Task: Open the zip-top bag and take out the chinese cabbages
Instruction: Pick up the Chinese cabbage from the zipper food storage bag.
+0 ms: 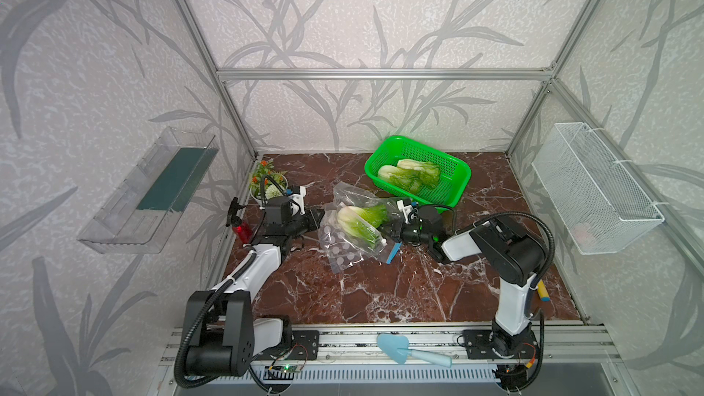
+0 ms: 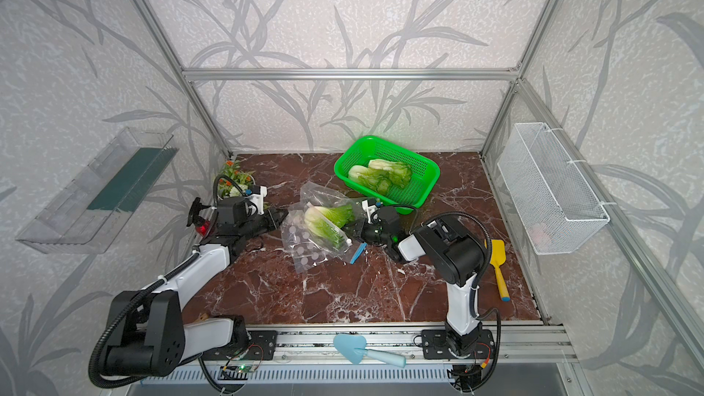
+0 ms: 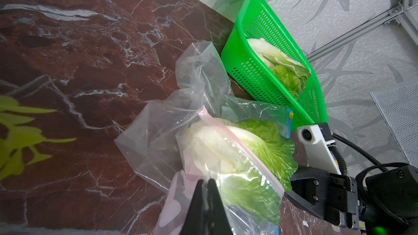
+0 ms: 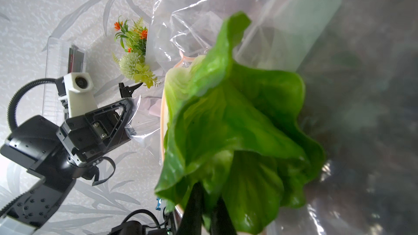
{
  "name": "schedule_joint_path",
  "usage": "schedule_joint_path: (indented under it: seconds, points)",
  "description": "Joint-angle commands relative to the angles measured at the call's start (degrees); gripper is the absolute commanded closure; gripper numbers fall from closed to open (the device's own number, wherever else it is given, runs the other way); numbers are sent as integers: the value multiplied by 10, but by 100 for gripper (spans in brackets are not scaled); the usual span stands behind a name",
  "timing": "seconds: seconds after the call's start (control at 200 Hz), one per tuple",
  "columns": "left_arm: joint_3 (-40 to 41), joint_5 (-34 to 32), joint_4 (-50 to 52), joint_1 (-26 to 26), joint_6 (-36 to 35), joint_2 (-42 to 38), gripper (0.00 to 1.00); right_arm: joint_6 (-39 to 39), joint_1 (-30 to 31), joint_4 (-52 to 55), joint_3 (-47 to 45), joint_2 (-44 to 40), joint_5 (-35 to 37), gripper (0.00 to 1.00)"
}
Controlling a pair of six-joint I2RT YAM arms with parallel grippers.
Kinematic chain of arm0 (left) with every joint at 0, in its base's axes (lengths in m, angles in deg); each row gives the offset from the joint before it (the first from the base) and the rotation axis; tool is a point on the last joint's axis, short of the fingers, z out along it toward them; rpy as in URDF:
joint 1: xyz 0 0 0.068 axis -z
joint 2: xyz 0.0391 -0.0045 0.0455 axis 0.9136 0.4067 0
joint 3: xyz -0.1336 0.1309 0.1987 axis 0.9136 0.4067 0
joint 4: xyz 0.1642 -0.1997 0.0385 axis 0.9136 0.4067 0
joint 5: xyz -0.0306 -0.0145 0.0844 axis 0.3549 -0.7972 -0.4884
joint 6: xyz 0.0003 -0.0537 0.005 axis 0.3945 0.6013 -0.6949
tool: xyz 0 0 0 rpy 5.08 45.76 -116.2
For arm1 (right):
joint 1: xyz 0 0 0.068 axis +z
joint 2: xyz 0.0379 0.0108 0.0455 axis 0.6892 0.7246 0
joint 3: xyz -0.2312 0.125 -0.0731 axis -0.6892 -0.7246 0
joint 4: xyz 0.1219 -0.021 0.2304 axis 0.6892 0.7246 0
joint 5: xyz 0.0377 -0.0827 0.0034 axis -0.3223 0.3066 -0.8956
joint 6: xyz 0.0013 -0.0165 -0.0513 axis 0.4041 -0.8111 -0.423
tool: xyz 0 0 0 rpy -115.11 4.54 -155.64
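- Right gripper: black fingers pressed together on the leafy tip of the oblong chinese cabbage head, which has a white stem and crinkly light-green leaves. The right wrist view shows leaf between the fingers. How much leaf is caught I cannot tell.
- Left gripper: fingers closed, pinching a fold of film of the clear plastic zip-top bag, on the side away from the right gripper.
- Cabbage head position: stem end inside the bag, leaves pointing toward the right gripper. The left wrist view shows the bag's pink-edged mouth crossing over the head, with green leaf poking past it.
- The bag lies crumpled on the dark red marble tabletop. Its blue zip strip rests on the table just beside the right gripper.
- Handling, judged:
  - The head looks light.
  - The leaves are thin and soft, so a pinch at the tip may tear or slip off.
  - The white stem and ribs look firm. A hold nearer the thick mid-body would be safer.
  - The film is limp and slick. It will likely drag along with the head unless the left pinch pulls against it.
- Further out: two more cabbage heads lie side by side in the green perforated plastic basket, near the bag on its far side. Judged from this, two heads remain to take out.
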Motion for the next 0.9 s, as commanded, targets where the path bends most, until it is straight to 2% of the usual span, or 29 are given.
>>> schedule_joint_path:
  seconds: [0.0,0.225,0.34,0.455,0.57,0.78,0.895]
  points:
    - [14,-24,-7,-4,6,-16,100,1,-2,-42,7,-6,-2,100]
    - [-1,-75,78,-34,2,-12,100,-37,-45,-2,-15,-76,-13,100]
    - [-16,-109,124,-37,-9,-13,100,-84,-66,66,-18,-123,-8,100]
    - [-25,-115,144,-37,-13,-9,100,-125,-68,120,-12,-161,11,100]
    - [-22,-107,138,-37,-7,-3,100,-130,-65,121,-13,-168,16,100]
    - [-4,-150,143,-42,6,-13,100,-164,-60,133,-45,-217,83,100]
    - [4,-151,136,-56,14,-9,100,-187,-64,191,-46,-255,122,100]
